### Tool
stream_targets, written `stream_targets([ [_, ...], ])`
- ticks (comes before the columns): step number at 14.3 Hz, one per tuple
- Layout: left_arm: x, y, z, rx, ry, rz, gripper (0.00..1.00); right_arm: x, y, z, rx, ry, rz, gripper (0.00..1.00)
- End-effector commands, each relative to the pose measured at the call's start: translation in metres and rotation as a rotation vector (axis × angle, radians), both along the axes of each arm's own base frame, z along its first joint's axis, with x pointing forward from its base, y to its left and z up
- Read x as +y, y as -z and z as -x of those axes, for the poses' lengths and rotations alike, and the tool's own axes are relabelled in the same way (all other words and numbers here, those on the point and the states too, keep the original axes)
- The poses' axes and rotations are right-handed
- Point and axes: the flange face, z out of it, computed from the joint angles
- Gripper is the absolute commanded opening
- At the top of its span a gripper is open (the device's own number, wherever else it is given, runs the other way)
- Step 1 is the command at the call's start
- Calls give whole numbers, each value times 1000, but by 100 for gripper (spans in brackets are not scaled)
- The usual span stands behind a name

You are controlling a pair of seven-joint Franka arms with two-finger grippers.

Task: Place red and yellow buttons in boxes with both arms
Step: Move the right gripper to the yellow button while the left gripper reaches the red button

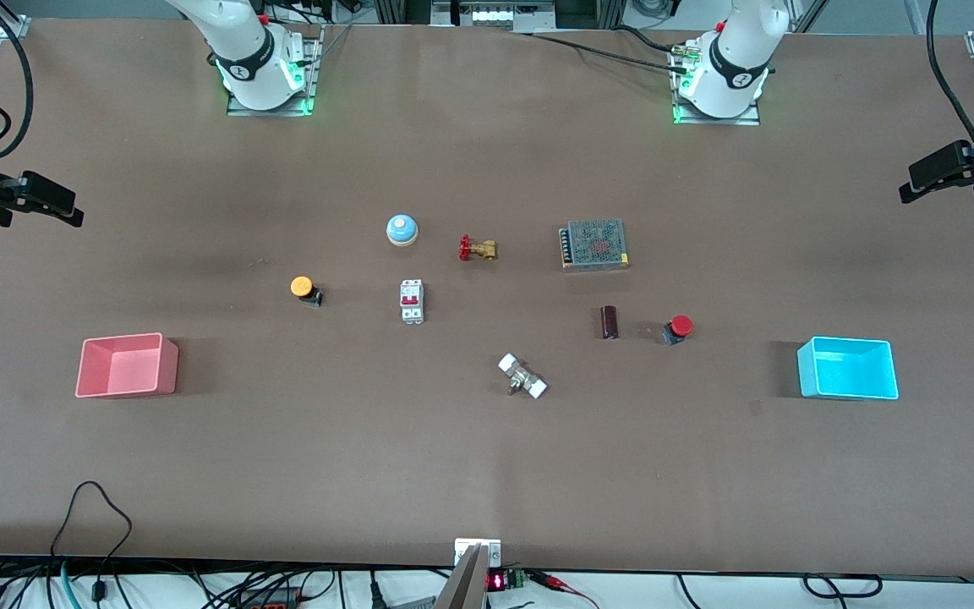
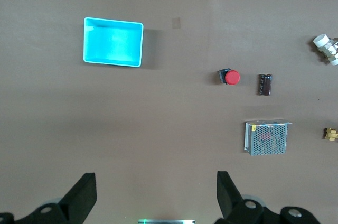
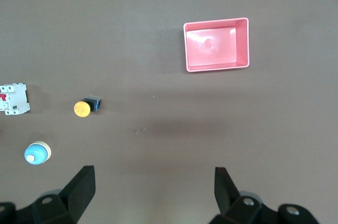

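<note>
I read a brown worktop (image 1: 487,474) with both arms waiting high at its ends. The left end effector (image 2: 156,195) hangs over bare surface with its fingers spread wide and nothing between them; the right end effector (image 3: 153,192) does the same at the right arm's end.

The cyan bin (image 1: 847,368) sits toward the left arm's end, the pink-red bin (image 1: 126,364) toward the right arm's end, well apart; both show bare floors.

A mesh-covered power supply (image 1: 594,244) lies mid-worktop, farther from the front camera than the dark brown cylinder (image 1: 610,322). That cylinder lies just beside the red button (image 1: 678,328), on the side away from the cyan bin; bare surface separates button and bin.

The yellow-orange button (image 1: 305,289) stands upright, nearer the pink-red bin than the white circuit breaker (image 1: 412,301) beside it. The blue dome with a cream centre (image 1: 402,229) and the brass valve with a red handle (image 1: 477,249) sit farther from the front camera than the breaker. A white-capped metal fitting (image 1: 522,376) lies nearest the front camera of the loose items.
</note>
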Motion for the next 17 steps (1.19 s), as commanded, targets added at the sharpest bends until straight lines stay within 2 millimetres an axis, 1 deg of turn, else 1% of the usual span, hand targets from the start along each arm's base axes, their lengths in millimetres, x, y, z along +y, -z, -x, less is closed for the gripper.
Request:
stream_targets([
  [1, 2, -5, -3, 6, 17, 8, 100, 2, -6, 3, 3, -3, 5, 100],
  [2, 1, -4, -3, 8, 22, 5, 100, 2, -6, 2, -6, -3, 6, 100],
  [3, -1, 1, -6, 17, 25, 6, 100, 1, -5, 1, -8, 0, 6, 100],
  [5, 1, 6, -9, 26, 23, 9, 100, -1, 1, -3, -2, 8, 1, 100],
  [6, -1, 7, -9, 27, 22, 17, 100, -1, 12, -11, -6, 10, 3, 100],
  [7, -3, 11, -11, 36, 24, 19, 100, -4, 18, -19, -25, 15, 13, 100],
  [8, -8, 23, -17, 59, 31, 18, 100, -6, 30, -27, -31, 19, 14, 100],
  [9, -13, 31, -21, 73, 37, 18, 100, -4, 38, -32, -33, 22, 7, 100],
  [10, -21, 40, -25, 89, 51, 19, 100, -2, 57, -40, -7, 22, 3, 100],
  [11, -36, 51, -31, 106, 76, 19, 100, 5, 68, -44, 10, 22, -23, 100],
  [12, -43, 65, -38, 124, 88, 18, 100, 10, 72, -47, 6, 19, -36, 100],
  [13, -55, 79, -43, 146, 109, 24, 100, 19, 86, -51, 22, 6, -33, 100],
  [14, -63, 86, -45, 159, 117, 47, 100, 34, 94, -53, 39, -5, -41, 100],
  [15, -66, 102, -51, 186, 112, 76, 100, 55, 102, -54, 50, 1, -35, 100],
  [16, -68, 112, -54, 203, 113, 78, 100, 85, 112, -55, 64, 26, -25, 100],
  [17, -73, 120, -56, 214, 118, 90, 100, 118, 128, -55, 88, 58, -8, 100],
])
